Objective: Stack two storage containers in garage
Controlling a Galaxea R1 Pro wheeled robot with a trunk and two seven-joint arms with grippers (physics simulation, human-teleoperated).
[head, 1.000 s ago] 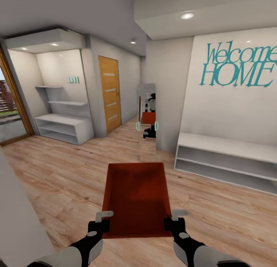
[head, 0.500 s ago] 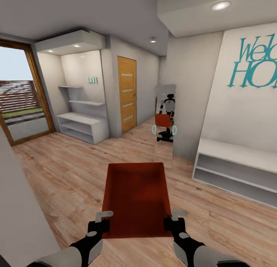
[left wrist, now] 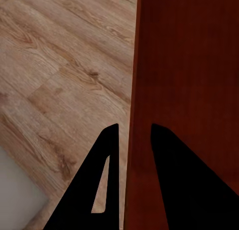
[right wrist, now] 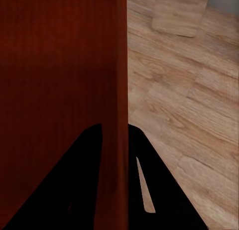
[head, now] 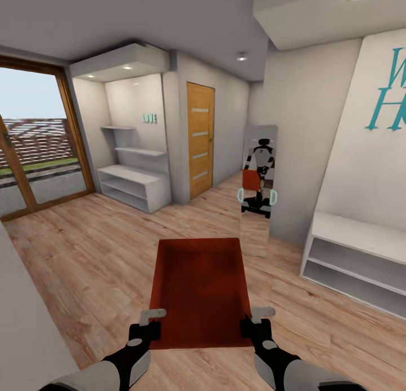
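Between the left pincer (head: pixel 151 319) and right pincer (head: pixel 255 317), each clamped on a side wall, hangs the orange-red rectangular plastic container (head: pixel 200 289); uneven turning could slip it free.

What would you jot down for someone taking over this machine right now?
Left gripper: jaws clamped on the left wall of the storage container.
Right gripper: jaws clamped on its right wall.
The container hangs open side up over the wood-plank floor, facing an orange door and a mirror.
Done: one container picked up.
Left: reach the garage, set it down, fetch and stack the second.
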